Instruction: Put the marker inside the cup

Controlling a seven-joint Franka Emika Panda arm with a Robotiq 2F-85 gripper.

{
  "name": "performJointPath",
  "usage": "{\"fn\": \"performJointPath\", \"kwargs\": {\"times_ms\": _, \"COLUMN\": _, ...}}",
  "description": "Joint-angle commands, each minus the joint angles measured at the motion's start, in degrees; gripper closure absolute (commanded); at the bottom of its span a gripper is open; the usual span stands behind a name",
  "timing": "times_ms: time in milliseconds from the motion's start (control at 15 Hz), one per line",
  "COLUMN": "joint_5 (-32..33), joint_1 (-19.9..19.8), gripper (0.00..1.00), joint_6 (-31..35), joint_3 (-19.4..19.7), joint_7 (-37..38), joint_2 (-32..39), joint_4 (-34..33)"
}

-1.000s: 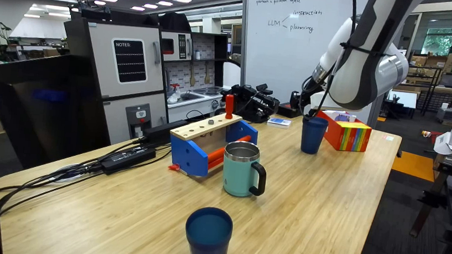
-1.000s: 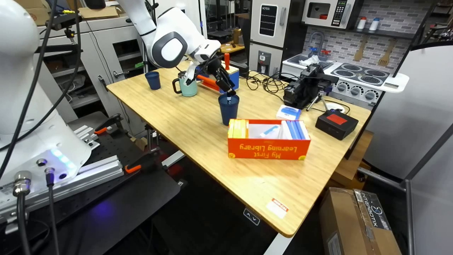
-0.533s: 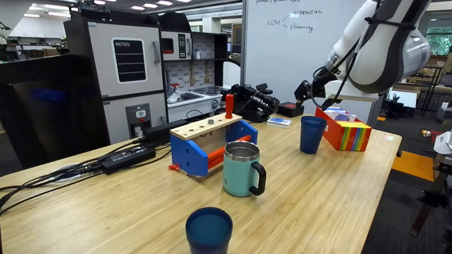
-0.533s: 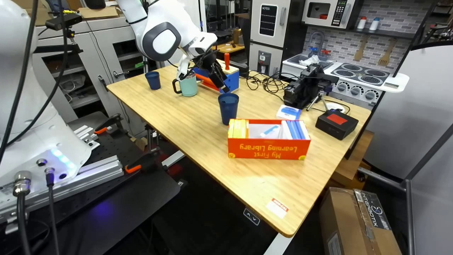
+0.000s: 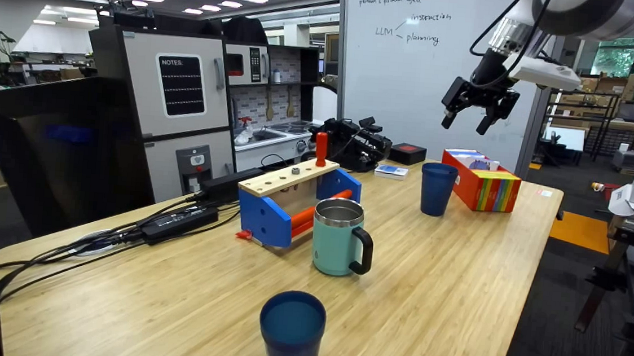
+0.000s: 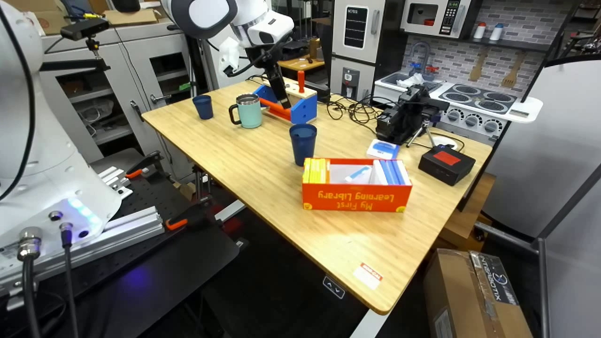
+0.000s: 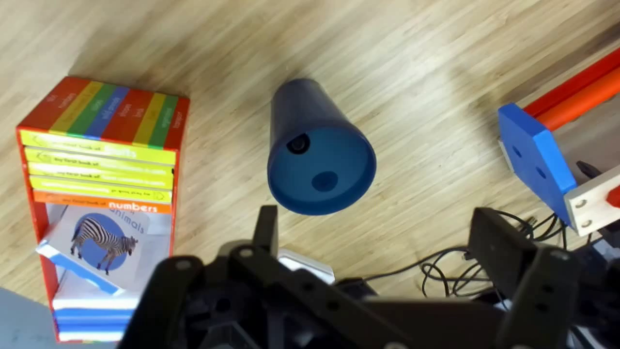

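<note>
The blue tapered cup (image 5: 437, 190) stands upright on the table near the red book box; it also shows in an exterior view (image 6: 303, 144) and in the wrist view (image 7: 310, 109). The dark round end of the marker (image 7: 298, 144) shows inside the cup, against its inner wall. The rest of the marker is hidden, and the exterior views do not show it. My gripper (image 5: 465, 124) is open and empty, raised above and apart from the cup. Its spread fingers (image 7: 375, 218) have nothing between them in the wrist view. In an exterior view the gripper (image 6: 284, 103) is seen side-on.
A red book box (image 6: 357, 197) stands beside the cup. A teal mug (image 5: 338, 242), a blue and wooden toy bench (image 5: 268, 219) and a darker navy cup (image 5: 291, 334) stand along the table. Cables and a black device (image 6: 404, 115) lie at the far side.
My gripper was at the cup's mouth, with a small whitish piece at its fingertips. It has risen away from the cup and now shows open and empty. The cup stands almost unmoved.
</note>
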State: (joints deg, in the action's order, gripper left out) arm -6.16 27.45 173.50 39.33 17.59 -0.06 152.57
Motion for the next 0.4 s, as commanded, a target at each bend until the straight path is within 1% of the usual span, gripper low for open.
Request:
{"fn": "performJointPath", "kwargs": {"times_ms": 0, "joint_5": 5.3, "joint_1": -2.65, "gripper": 0.0, "joint_6": -15.7, "joint_3": 1.97, "joint_7": -1.05, "joint_2": -7.68, "joint_4": -2.22}}
{"fn": "performJointPath", "kwargs": {"times_ms": 67, "joint_5": 7.11, "joint_1": -3.47, "gripper": 0.0, "joint_6": -18.95, "joint_3": 1.9, "joint_7": 0.05, "joint_2": -9.02, "joint_4": -3.06}}
{"fn": "performJointPath", "kwargs": {"times_ms": 133, "joint_5": 3.55, "joint_1": -13.47, "gripper": 0.0, "joint_6": -22.49, "joint_3": -8.52, "joint_7": -2.65, "joint_2": -8.92, "joint_4": -4.58}}
{"fn": "performJointPath", "kwargs": {"times_ms": 200, "joint_5": 3.94, "joint_1": -15.44, "gripper": 0.0, "joint_6": -24.84, "joint_3": -10.55, "joint_7": -1.78, "joint_2": -9.71, "joint_4": -5.21}}
{"fn": "performJointPath", "kwargs": {"times_ms": 333, "joint_5": 5.18, "joint_1": -22.21, "gripper": 0.0, "joint_6": -29.29, "joint_3": -18.32, "joint_7": 0.72, "joint_2": -10.82, "joint_4": -6.99}}
